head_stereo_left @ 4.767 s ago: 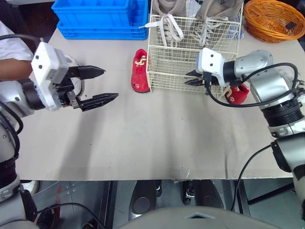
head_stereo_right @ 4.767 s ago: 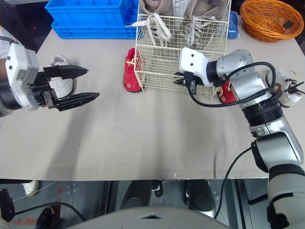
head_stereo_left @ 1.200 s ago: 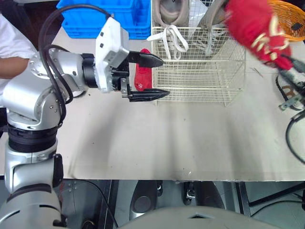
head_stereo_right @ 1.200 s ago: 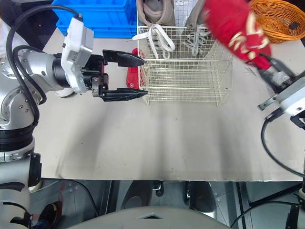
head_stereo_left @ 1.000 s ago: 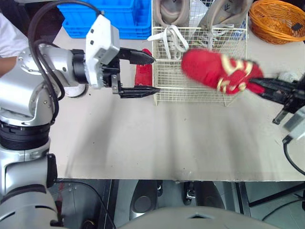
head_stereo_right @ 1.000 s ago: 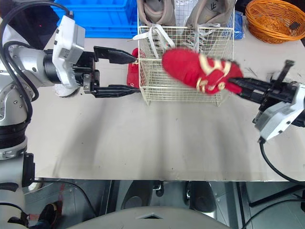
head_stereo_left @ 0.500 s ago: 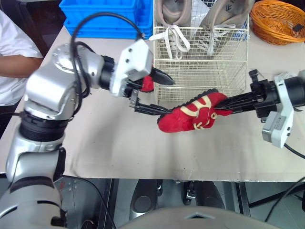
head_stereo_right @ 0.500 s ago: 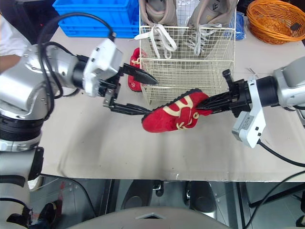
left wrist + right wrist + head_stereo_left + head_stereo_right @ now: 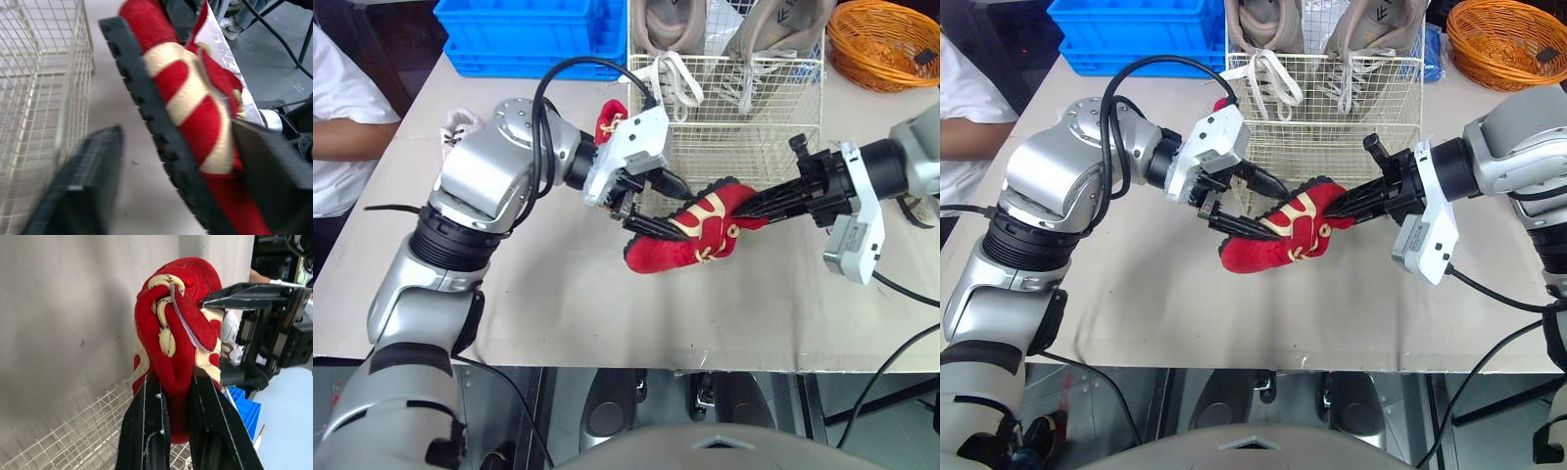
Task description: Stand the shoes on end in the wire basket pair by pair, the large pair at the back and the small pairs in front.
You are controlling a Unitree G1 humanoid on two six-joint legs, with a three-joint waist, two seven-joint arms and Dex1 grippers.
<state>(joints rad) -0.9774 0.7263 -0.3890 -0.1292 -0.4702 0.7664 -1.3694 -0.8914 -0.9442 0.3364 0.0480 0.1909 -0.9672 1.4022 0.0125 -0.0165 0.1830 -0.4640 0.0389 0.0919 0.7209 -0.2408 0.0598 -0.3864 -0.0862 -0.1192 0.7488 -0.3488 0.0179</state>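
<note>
A small red shoe (image 9: 690, 235) with cream trim hangs tilted just above the table in front of the wire basket (image 9: 724, 147). My right gripper (image 9: 745, 207) is shut on its collar, seen close in the right wrist view (image 9: 173, 379). My left gripper (image 9: 672, 209) is open with its fingers (image 9: 83, 186) on either side of the shoe's black sole (image 9: 151, 112) and toe. Two large grey shoes (image 9: 671, 20) stand on end at the basket's back. The other red shoe (image 9: 607, 119) lies left of the basket, partly hidden by my left arm.
A blue crate (image 9: 529, 39) sits at the back left and an orange wicker basket (image 9: 886, 39) at the back right. A small white shoe (image 9: 458, 125) lies at the far left. A person's arm (image 9: 342, 137) rests at the left table edge.
My right gripper has lifted the red shoe and swung it in front of the basket. My left gripper has come in from the left and now straddles the shoe's toe end.
</note>
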